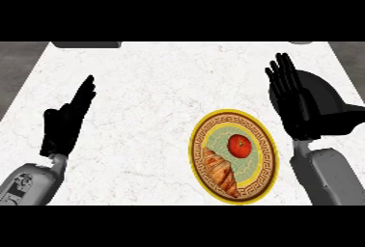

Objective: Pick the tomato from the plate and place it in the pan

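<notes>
A red tomato [239, 145] lies on a round plate [266, 144] with a yellow patterned rim, right of centre on the white marble counter. A croissant [221, 173] shares the plate, below and left of the tomato. The black pan [324, 103] sits at the counter's right side, its handle running off to the right; my right hand [288, 99] partly covers it. That hand is open, fingers straight and pointing away, just right of the plate and clear of the tomato. My left hand [68, 120] is open too, fingers up, resting at the left.
Wide bare marble counter [157, 87] lies between my two hands and beyond the plate. A grey object [87, 44] sits at the counter's far left edge. The counter's right edge runs close behind the pan.
</notes>
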